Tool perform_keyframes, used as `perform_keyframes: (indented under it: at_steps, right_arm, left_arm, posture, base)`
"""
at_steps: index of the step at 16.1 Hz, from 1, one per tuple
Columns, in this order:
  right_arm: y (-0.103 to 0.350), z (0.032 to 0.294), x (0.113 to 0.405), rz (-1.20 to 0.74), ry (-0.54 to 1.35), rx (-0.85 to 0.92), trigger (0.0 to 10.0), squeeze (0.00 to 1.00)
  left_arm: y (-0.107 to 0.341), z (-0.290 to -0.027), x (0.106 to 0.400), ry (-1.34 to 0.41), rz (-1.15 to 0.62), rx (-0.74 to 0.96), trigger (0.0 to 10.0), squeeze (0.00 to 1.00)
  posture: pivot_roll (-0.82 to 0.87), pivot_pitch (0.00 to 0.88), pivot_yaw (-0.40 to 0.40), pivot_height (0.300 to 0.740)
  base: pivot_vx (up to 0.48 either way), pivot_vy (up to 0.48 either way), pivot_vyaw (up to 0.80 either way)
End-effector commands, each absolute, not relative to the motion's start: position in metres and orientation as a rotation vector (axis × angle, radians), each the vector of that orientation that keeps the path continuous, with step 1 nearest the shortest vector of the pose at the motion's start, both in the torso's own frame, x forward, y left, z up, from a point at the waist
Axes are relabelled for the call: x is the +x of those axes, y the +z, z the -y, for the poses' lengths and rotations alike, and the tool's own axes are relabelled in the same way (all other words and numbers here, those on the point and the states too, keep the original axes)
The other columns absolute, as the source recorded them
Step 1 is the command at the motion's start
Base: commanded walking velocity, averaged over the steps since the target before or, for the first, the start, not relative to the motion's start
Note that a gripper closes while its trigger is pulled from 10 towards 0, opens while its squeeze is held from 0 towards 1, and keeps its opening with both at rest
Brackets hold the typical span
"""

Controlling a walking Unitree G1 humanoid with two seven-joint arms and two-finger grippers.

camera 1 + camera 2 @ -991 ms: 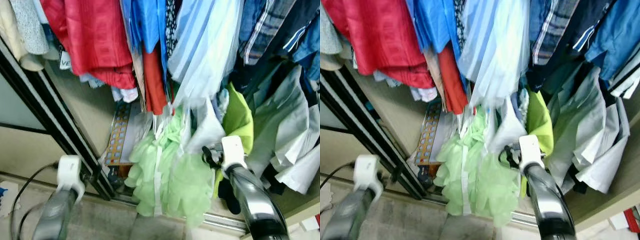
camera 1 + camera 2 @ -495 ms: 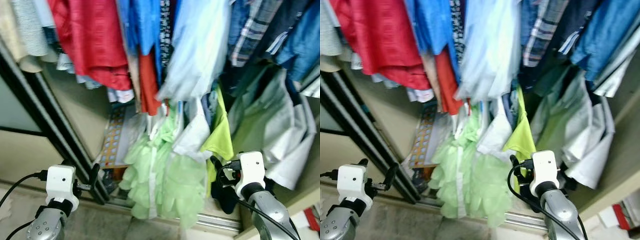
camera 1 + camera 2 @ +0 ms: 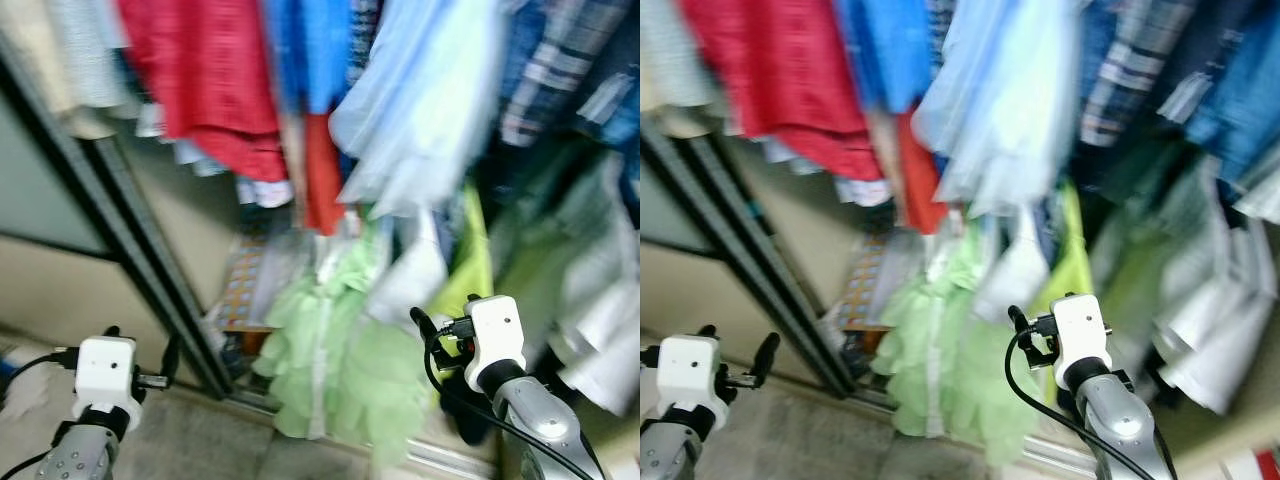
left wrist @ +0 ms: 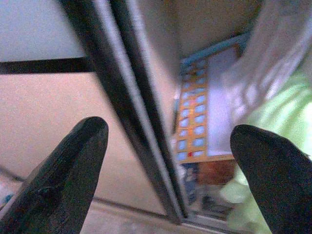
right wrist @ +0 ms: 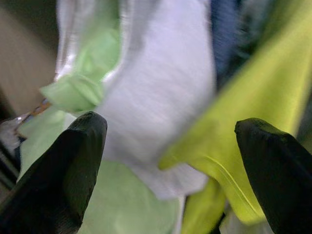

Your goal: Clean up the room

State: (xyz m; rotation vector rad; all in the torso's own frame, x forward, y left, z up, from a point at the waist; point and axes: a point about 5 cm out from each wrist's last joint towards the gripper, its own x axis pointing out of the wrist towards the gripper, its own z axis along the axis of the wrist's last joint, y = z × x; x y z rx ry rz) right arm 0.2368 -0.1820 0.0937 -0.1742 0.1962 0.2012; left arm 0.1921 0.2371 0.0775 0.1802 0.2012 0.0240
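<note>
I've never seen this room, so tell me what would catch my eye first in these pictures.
A crowded row of hanging clothes fills the wardrobe, with a red garment at upper left and a pale blue one in the middle. Below them hangs a light green ruffled garment. The open left pincer faces the wardrobe's black door frame, and the open right pincer faces white and lime fabric.

A home bedroom closet. Hanging clothes crowd the far side: a red garment (image 3: 205, 85) at left, a pale blue shirt (image 3: 420, 120) in the middle, plaid shirts (image 3: 560, 70) at right, with light green garments (image 3: 335, 370) drooping low. A dark sliding-door frame (image 3: 130, 240) stands at left, above a floor track (image 3: 1040, 455).
</note>
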Motion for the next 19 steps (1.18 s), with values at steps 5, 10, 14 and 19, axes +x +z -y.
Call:
perform_keyframes:
  at_steps: [5,10,14,19]
  right_arm:
    - [0.1,0.183,0.246,-0.19,0.174,-0.167,10.0,0.0]
    - [0.102,0.177,0.254,-0.18,0.185,-0.137,10.0,0.0]
    - [0.11,0.149,0.272,-0.155,0.333,-0.201,10.0,0.0]
    - [0.109,0.132,0.281,-0.145,0.397,-0.188,10.0,0.0]
  left_arm:
    - [0.097,-0.232,0.206,0.057,-0.121,0.301,10.0,0.0]
    - [0.106,-0.218,0.218,0.063,-0.052,0.255,10.0,0.0]
    - [0.118,-0.215,0.229,0.121,0.013,0.288,10.0,0.0]
    - [0.116,-0.217,0.222,0.173,-0.009,0.3,10.0,0.0]
  posture:
    - [-0.19,0.0,0.058,0.74]
    - [-0.19,0.0,0.045,0.74]
    - [-0.13,0.0,-0.062,0.74]
    - [-0.09,0.0,-0.043,0.74]
  base:
    - [0.0,0.0,0.8]
    - [0.0,0.0,0.32]
    - [0.0,0.0,0.0]
    - [0.0,0.0,0.0]
